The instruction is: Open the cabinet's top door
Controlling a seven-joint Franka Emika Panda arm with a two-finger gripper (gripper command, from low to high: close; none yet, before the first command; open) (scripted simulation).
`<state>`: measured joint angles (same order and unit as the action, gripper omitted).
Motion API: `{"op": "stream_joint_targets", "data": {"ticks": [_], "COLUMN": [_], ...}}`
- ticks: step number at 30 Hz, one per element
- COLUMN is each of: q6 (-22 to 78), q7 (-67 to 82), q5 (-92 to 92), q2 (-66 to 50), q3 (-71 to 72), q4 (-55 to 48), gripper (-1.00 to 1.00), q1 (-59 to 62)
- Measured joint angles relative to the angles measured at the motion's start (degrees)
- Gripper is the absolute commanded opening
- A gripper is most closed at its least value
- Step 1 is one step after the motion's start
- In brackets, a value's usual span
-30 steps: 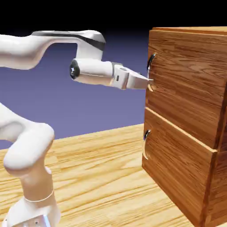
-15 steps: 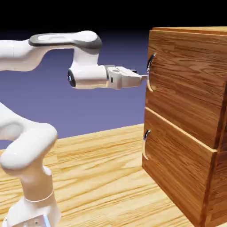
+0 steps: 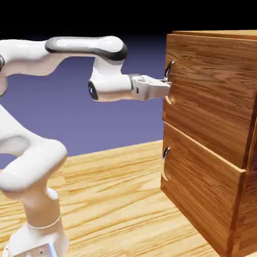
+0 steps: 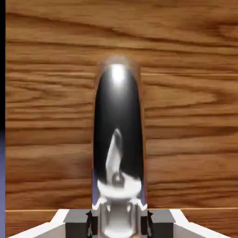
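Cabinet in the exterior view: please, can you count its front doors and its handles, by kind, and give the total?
Doors: 2, the upper door and the lower door
Handles: 2, the upper handle and the lower handle
Total: 4

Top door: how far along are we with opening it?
Reached: the gripper is at the upper handle. In hand: its fingertips close on the bar from both sides. Left: most of the swing; the top door still looks nearly flush with the cabinet.
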<state>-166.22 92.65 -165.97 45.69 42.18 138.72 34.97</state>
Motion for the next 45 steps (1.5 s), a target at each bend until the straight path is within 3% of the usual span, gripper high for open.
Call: {"op": "stream_joint_targets", "data": {"ticks": [7, 18, 32, 39, 45], "q6": [0.19, -0.62, -15.42, -14.9, -5.9], "q7": [6.94, -2.4, -14.14, -31.02, -45.85], "q5": [1.57, 24.06, 54.28, 70.87, 85.17], "q2": [-0.69, 9.7, 28.23, 32.19, 35.82], "q3": [-12.88, -33.21, -54.34, -54.19, -53.58], "q4": [4.4, 15.65, 23.95, 28.65, 32.97], "gripper": [-1.0, -1.0, -1.0, -1.0, -1.0], "q1": [-14.54, -37.38, -65.55, -65.46, -57.31]}}
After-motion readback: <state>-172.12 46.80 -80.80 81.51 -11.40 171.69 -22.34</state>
